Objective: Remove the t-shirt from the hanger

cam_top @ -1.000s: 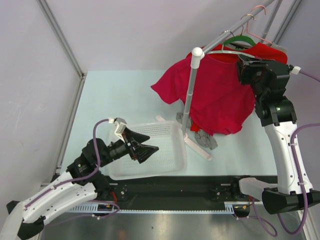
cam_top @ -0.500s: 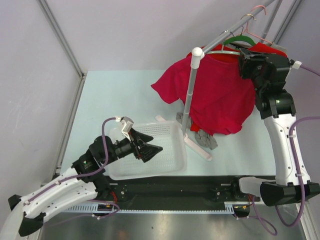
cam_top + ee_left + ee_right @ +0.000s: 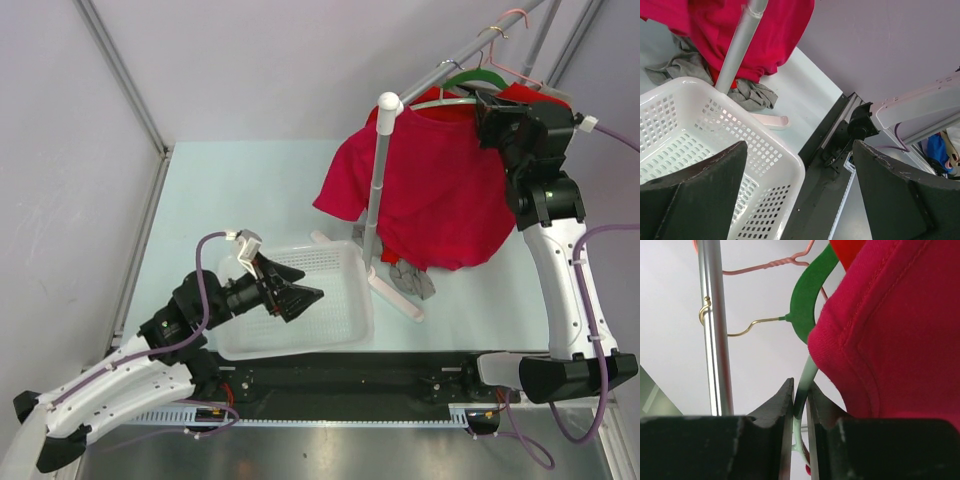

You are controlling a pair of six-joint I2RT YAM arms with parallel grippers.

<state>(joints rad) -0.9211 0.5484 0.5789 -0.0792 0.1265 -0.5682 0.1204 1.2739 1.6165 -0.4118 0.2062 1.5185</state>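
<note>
- Cloth is hanging off the rail: the t-shirt (image 3: 440,200) is draping from the hanger (image 3: 445,100) at the far right of the table, its hem dangling just above a grey rag (image 3: 410,277).
- The hanger's long axis is running left to right in the top view, from beside the rack's upright post (image 3: 378,180) across past my right hand (image 3: 486,102).
- The right hand is sitting on the hanger right of its hook, fingers closed on the pale arm where it is showing in the shirt's neck opening. In the wrist view, only a sliver of gap is showing either side of the plastic.
- So the shirt is lying on both sides of and below that hand. I am judging that the cloth needs to slide off leftward and down while the hanger is being held.
- A green hanger (image 3: 475,78) is crowding in just behind.
- My left hand (image 3: 311,283) is hovering wide open over the white basket (image 3: 345,252), well apart from the shirt and much the farther of the two.
</note>
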